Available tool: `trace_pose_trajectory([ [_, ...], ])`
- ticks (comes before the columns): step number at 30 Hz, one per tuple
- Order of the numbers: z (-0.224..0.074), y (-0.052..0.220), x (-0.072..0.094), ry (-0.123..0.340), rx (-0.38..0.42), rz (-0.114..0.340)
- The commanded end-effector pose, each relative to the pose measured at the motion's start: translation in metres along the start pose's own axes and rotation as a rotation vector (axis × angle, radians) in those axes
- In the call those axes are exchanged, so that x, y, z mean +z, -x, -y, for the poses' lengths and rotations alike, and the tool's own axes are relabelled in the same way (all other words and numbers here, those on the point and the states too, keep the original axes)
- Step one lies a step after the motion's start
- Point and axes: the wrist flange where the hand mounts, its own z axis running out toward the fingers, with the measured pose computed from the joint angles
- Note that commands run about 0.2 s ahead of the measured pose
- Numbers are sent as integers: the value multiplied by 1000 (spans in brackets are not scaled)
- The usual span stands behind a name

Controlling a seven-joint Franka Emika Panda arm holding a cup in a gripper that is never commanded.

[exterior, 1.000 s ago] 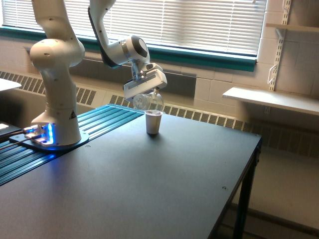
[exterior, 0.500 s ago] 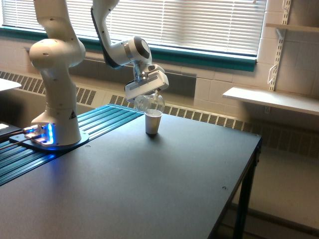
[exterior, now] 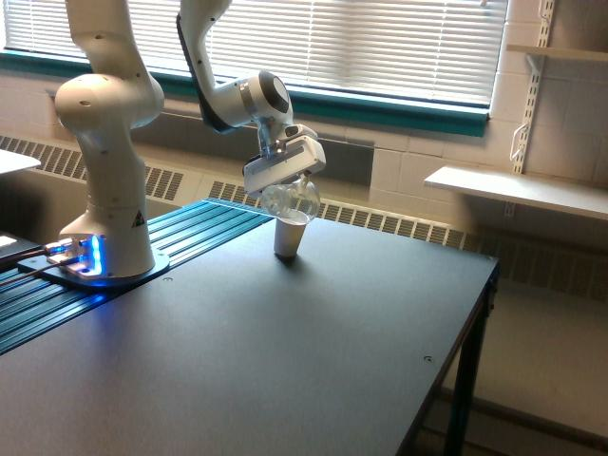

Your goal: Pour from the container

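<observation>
A clear, rounded container (exterior: 290, 199) hangs tipped over just above a white paper cup (exterior: 288, 239) that stands on the dark table (exterior: 313, 351). My gripper (exterior: 283, 176) is shut on the container from above and behind. The container's body overlaps the cup's rim in this view and hides the cup's mouth. I cannot make out its contents.
The arm's white base (exterior: 104, 190) stands at the exterior view's left on a blue ribbed strip (exterior: 180, 237). A window with blinds (exterior: 361, 43) runs behind. A wall shelf (exterior: 518, 190) sits at the exterior view's right. The table's edge (exterior: 475, 313) drops off on that side.
The gripper and container have shifted slightly toward the exterior view's right and down, now covering the cup's rim. The cup has tilted slightly.
</observation>
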Motion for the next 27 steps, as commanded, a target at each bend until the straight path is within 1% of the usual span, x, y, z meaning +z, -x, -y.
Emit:
trace_pose_trajectory([
  [1,-3,0,-5,-15,31,-15],
  [3,-1,1,-8,-35,27,-14],
  [6,1,4,-11,-38,6,-21],
  [10,1,6,-15,-42,19,-31],
  [11,0,5,-17,-53,33,-32],
  [12,-1,5,-17,-55,43,-35],
  [15,-6,4,-19,-55,67,-35],
  [19,-9,6,-21,-51,69,-36],
  [21,-14,5,-21,-37,100,-36],
  [25,-21,5,-23,-34,122,-38],
  [27,-23,7,-22,-25,124,-42],
])
